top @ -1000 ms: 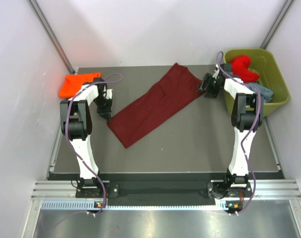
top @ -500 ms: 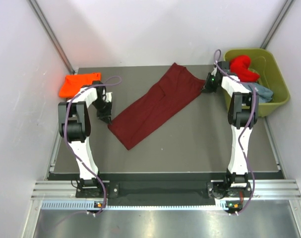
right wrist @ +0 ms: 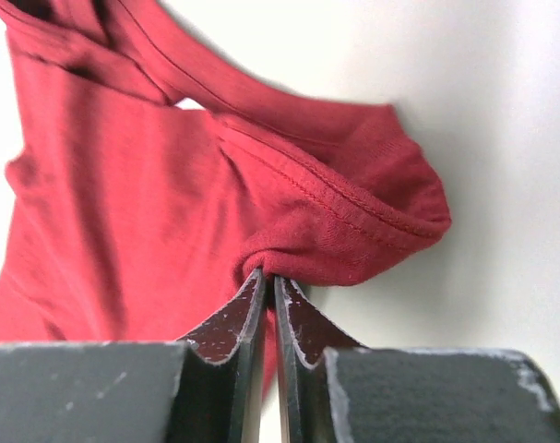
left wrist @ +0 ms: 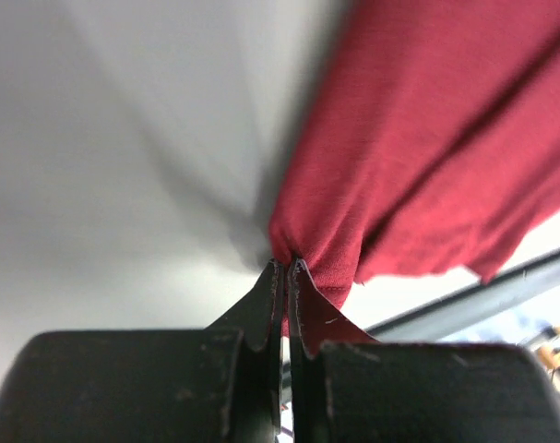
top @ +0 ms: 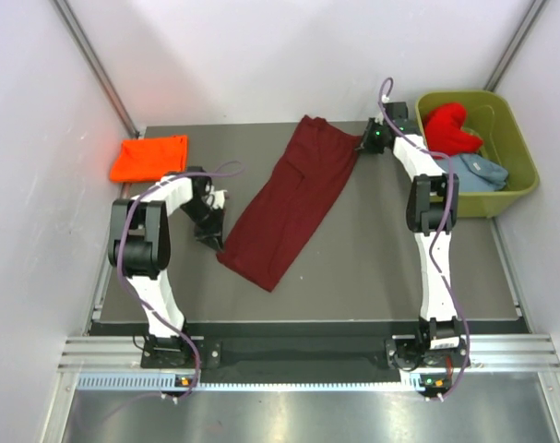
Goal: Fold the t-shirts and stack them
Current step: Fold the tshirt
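- Top external: right gripper (top: 365, 143) just snapped shut on the far edge of the maroon t-shirt (top: 293, 198), which has swung steeper.
- Meanwhile left gripper (top: 210, 238) is pinching the near corner, so I'd guess they're spreading it out to fold.

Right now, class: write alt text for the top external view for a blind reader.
Left fingers and right fingers pinch opposite ends of a maroon t-shirt lying diagonally on the table. An orange t-shirt lies far left; a green tub holds a red t-shirt and a grey-blue t-shirt.
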`<control>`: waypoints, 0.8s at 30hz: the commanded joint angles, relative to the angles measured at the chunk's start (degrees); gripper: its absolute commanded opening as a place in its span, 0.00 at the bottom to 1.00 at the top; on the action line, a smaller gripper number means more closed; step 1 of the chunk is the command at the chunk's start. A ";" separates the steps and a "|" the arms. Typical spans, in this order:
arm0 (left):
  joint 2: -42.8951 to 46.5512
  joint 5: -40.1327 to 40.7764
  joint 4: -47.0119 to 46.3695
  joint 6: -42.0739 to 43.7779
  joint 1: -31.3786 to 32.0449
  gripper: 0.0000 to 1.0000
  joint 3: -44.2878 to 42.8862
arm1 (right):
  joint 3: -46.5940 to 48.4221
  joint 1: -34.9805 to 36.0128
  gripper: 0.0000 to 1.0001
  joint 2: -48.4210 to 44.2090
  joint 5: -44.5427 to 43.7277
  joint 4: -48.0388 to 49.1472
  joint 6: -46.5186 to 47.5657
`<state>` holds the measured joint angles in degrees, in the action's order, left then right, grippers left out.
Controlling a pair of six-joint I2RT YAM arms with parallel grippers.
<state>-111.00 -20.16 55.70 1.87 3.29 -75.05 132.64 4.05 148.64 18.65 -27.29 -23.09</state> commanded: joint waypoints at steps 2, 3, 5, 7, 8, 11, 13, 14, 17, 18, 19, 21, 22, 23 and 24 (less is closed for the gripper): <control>7.19 -4.09 3.10 0.77 3.91 0.00 5.33 | 5.26 2.89 0.08 2.53 0.94 5.14 -2.83; 7.81 -4.09 3.10 0.77 4.96 0.00 6.31 | 5.87 3.24 0.08 2.88 0.94 5.75 -3.10; 10.01 -4.10 2.66 0.33 6.02 0.00 7.89 | 6.40 3.85 0.08 4.02 1.03 6.19 -3.62; 10.89 -4.09 2.66 0.50 7.34 0.00 7.90 | 7.19 3.94 0.08 4.64 0.94 6.55 -3.63; 11.07 -4.18 2.66 0.50 7.69 0.00 7.81 | 7.28 4.03 0.08 4.90 0.77 6.63 -3.71; 11.68 -4.97 2.74 0.59 9.27 0.00 7.90 | 7.81 3.59 0.08 5.52 0.51 6.90 -3.71; 11.86 -5.67 2.74 0.68 11.21 0.00 7.90 | 8.34 3.33 0.08 5.96 0.42 7.16 -3.80; 11.95 -5.94 2.74 0.59 11.91 0.00 7.81 | 8.69 3.24 0.08 6.57 0.33 7.34 -3.80; 12.47 -6.64 2.57 0.24 15.94 0.00 7.81 | 10.96 3.07 0.08 7.63 -0.63 8.13 -4.07; 12.65 -6.82 2.48 0.15 16.92 0.00 7.90 | 11.32 2.98 0.08 7.81 -0.81 8.30 -4.15; 12.82 -7.08 2.48 0.33 17.71 0.00 7.81 | 11.59 2.89 0.08 7.89 -0.90 8.57 -4.24; 12.65 -7.52 2.66 0.33 19.91 0.00 7.81 | 11.94 2.71 0.08 7.98 -0.73 9.18 -4.50; 12.56 -7.96 2.57 0.15 20.61 0.00 7.81 | 12.03 2.54 0.08 7.98 -0.73 9.27 -4.68; 12.30 -8.48 2.57 -0.02 21.92 0.00 7.81 | 12.12 2.45 0.08 8.16 -0.55 9.53 -4.86; 11.95 -8.92 2.48 -0.11 22.54 0.00 7.81 | 12.20 2.36 0.08 8.25 -0.29 9.71 -4.86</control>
<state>-100.90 -26.11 57.01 1.67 24.01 -67.33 141.53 7.18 156.51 19.07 -21.76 -27.29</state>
